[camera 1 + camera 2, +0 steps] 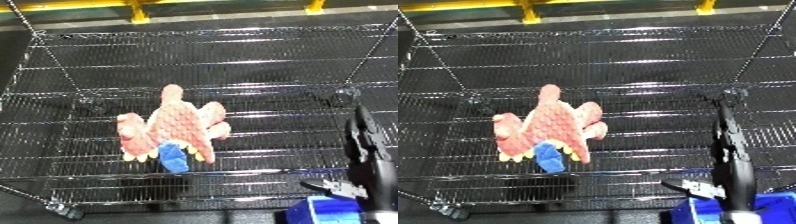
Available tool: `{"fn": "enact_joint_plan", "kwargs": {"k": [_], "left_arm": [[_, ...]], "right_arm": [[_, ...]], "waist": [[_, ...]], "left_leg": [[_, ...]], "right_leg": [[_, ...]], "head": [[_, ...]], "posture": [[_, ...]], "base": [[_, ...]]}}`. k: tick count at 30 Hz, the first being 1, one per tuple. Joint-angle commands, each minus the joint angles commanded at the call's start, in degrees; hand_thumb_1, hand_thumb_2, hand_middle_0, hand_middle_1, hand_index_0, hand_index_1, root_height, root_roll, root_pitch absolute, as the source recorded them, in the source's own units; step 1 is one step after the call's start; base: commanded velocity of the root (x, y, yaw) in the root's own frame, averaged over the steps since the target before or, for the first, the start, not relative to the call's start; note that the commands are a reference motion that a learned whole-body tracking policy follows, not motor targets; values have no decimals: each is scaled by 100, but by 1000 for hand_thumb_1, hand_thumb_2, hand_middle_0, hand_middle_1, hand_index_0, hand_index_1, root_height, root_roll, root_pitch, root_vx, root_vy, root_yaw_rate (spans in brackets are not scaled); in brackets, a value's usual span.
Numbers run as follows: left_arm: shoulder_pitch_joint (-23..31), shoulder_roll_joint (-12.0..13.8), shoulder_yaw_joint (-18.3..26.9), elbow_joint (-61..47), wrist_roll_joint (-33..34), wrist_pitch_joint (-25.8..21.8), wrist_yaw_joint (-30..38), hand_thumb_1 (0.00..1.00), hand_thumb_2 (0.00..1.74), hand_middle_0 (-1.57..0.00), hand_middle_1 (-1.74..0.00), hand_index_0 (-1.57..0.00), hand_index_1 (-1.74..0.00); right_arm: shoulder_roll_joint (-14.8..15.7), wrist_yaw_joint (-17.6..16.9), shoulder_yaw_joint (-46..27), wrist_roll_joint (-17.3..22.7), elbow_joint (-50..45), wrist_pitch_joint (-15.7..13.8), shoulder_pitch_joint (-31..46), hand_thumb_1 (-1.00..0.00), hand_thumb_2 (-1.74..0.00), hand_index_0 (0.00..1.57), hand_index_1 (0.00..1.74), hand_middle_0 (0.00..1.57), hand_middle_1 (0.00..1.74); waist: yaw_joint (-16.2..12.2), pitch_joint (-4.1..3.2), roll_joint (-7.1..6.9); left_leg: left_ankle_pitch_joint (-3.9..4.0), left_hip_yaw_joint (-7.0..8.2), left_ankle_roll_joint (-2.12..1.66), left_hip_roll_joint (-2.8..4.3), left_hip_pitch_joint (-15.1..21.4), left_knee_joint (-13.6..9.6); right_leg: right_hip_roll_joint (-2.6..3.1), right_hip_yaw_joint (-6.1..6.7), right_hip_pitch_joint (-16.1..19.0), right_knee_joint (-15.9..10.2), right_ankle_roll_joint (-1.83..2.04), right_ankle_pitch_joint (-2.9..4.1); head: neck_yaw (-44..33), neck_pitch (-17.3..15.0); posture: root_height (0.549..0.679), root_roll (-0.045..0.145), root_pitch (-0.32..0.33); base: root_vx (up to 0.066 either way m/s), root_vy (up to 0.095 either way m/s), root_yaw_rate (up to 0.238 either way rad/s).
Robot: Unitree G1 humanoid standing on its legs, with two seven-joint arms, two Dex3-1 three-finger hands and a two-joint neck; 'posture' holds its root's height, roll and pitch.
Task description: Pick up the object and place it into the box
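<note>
Right robot hand (731, 150), fingers straight and empty, should swing left over the plush toy (175, 127) lying on the wire shelf (266, 65) and grab its middle.

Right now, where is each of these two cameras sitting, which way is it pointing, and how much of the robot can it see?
Left eye view: on the head, looking down at the wire shelf and the pink plush toy; only the right hand shows, at the right edge.
Right eye view: beside it on the head, same downward look; the right hand sits further into the picture, above the blue bin.
Shared: shelf, toy, right hand and bin; the left hand shows in neither.
</note>
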Motion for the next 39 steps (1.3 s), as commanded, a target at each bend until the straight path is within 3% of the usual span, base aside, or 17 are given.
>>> {"fn": "enact_joint_plan", "kwargs": {"k": [5, 9, 16, 21, 26, 39], "left_arm": [[1, 100, -129, -2, -70, -53, 30, 1000, 1740, -1570, -1740, -1570, -1740], [-26, 198, -186, -18, -132, -117, 75, 1000, 1740, -1570, -1740, -1570, -1740], [-54, 370, -93, -20, -206, -250, 147, 1000, 1740, -1570, -1740, -1570, -1740], [-22, 488, -19, -32, -262, -320, 214, 1000, 1740, -1570, -1740, -1570, -1740], [4, 596, -34, -77, -286, -357, 240, 1000, 1740, -1570, -1740, -1570, -1740], [318, 863, -182, -340, -380, -442, 198, 1000, 1740, -1570, -1740, -1570, -1740]], "right_arm": [[-421, -3, 442, -98, 128, 88, -692, 0, 0, 0, 0, 0, 0], [-555, -27, 879, -121, 387, 136, -1308, 0, 0, 0, 0, 0, 0], [-468, -149, 1541, -208, 1150, 178, -2298, 0, 0, 0, 0, 0, 0], [-404, -179, 1913, -241, 1654, 224, -2877, 0, 0, 0, 0, 0, 0], [-413, -200, 2225, -239, 2127, 250, -3428, 0, 0, 0, 0, 0, 0], [-591, -370, 2664, -514, 3514, 384, -4256, 0, 0, 0, 0, 0, 0]], "waist": [[152, 56, 36], [322, 96, 60], [755, 164, 107], [1027, 217, 121], [1228, 221, 122], [1594, 221, 180]], "left_leg": [[-20, -80, 12, -44, -163, 72], [-40, -160, 32, -79, -346, 149], [-52, -334, 71, -141, -605, 215], [-64, -431, 77, -168, -720, 274], [-69, -524, 73, -190, -864, 334], [-62, -800, 117, -303, -1620, 618]], "right_leg": [[-25, -13, -136, 53, 14, 23], [-53, -64, -268, 90, 35, 48], [-140, -236, -335, 88, 69, 57], [-157, -323, -325, 65, 67, 57], [-163, -388, -363, 41, 59, 81], [-193, -501, -858, 74, 81, 262]], "head": [[-102, 82], [-332, 223], [-402, 368], [-376, 460], [-282, 529], [406, 1100]], "posture": [[625, 51, -214], [624, 43, -194], [624, 27, -164], [624, 18, -156], [623, 9, -146], [617, -15, -86]], "base": [[13, 25, 69], [-7, 29, 84], [-3, 6, 172], [6, 6, 109], [1, 6, 76], [-8, 21, 81]]}}
